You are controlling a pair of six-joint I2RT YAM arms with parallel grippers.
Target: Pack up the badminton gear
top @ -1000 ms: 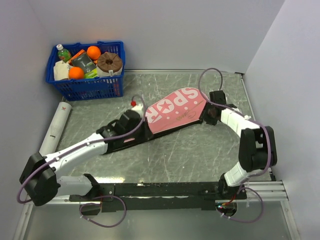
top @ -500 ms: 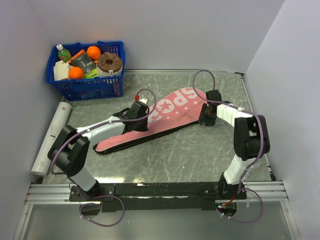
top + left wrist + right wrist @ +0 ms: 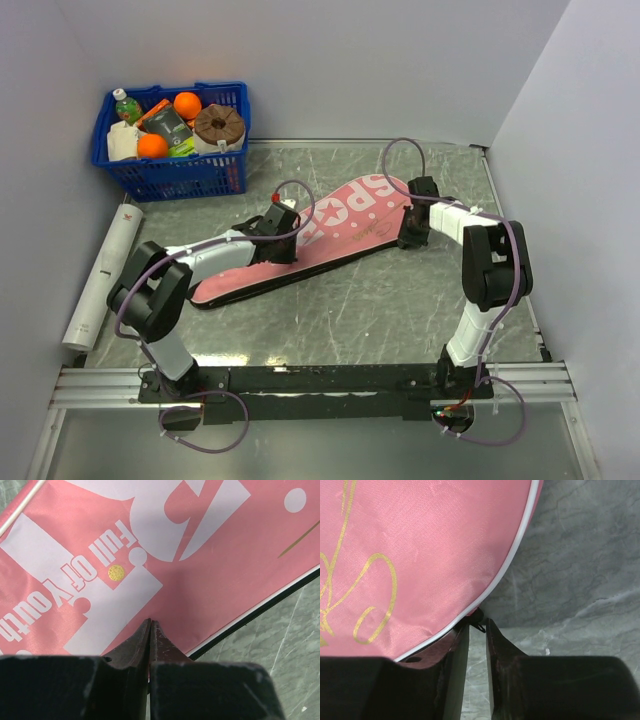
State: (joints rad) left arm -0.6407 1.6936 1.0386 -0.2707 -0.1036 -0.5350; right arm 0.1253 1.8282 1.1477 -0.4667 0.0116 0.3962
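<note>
As case [image 3: 345, 225] points far-right, left end effector [image 3: 151, 623] presses together, right one [image 3: 477, 624] slightly parted.

From its base at about 7 o'clock in the top view, the left arm [image 3: 200, 258] folds at a raised elbow and stretches its forearm toward 2 o'clock with the wrist tipped down. The left gripper [image 3: 278, 240] is pressed fully closed, and the left fingers [image 3: 136, 647] meet in a single seam. The right arm [image 3: 490, 270] climbs from its base at 5 o'clock toward 12, bends sharply at the elbow and sends its forearm toward 10 o'clock — the right gripper [image 3: 408, 236] points low, with a narrow slit between the right fingers [image 3: 502, 655].
</note>
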